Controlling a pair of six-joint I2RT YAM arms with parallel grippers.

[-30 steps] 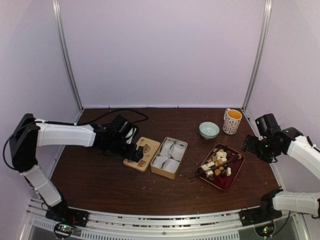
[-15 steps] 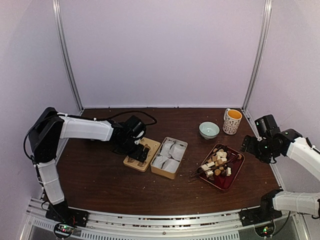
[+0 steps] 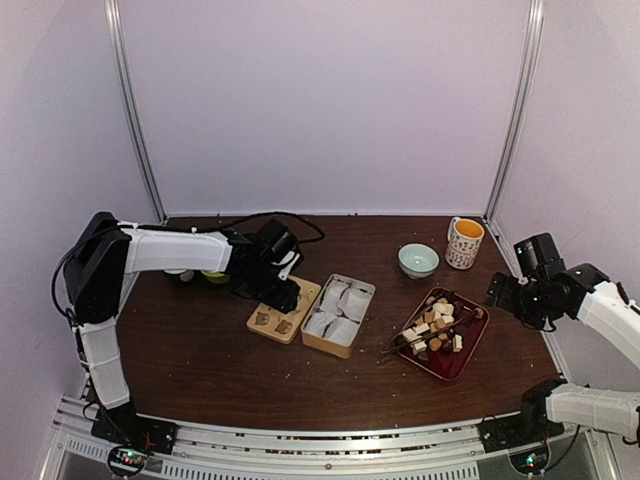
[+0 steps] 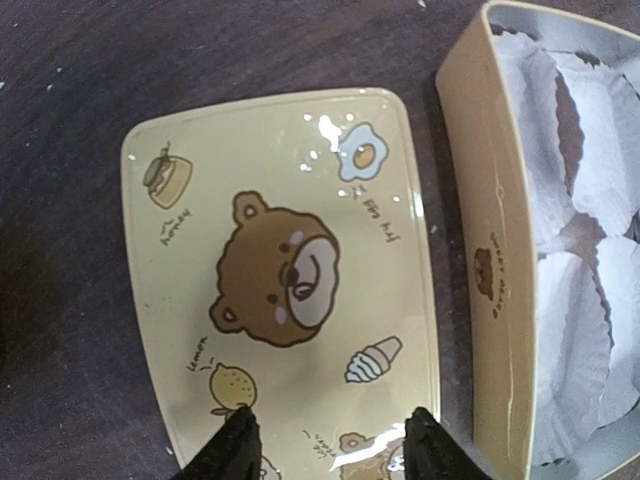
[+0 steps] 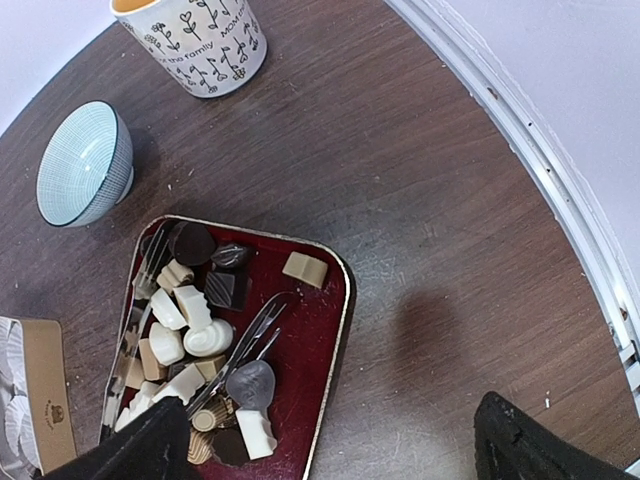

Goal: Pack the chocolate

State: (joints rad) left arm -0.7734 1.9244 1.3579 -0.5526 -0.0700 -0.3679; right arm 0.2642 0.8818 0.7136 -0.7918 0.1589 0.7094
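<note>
- Hovering above the bear lid (image 4: 280, 280), the left end effector (image 4: 330, 452) has its fingers apart; whether it touches the lid is unclear.
- Right end effector (image 5: 330, 425) gapes wide, empty.
- Chocolate (image 5: 185, 335) lies on the red tray (image 5: 338, 300) on the table (image 5: 450, 200).

We read "the family" on the mug (image 5: 190, 40), and "Lemon" beside the lemon on the bear lid (image 4: 280, 280); other lettering is illegible.

Dark wooden bench (image 3: 200, 370): a paper-lined tin (image 4: 490, 270) at centre, a bear-printed lid (image 3: 272, 322) just beside it at nine o'clock, a red tray (image 3: 455, 362) at three o'clock, and a bowl (image 3: 418, 260) and mug (image 3: 464, 243) toward two o'clock.
</note>
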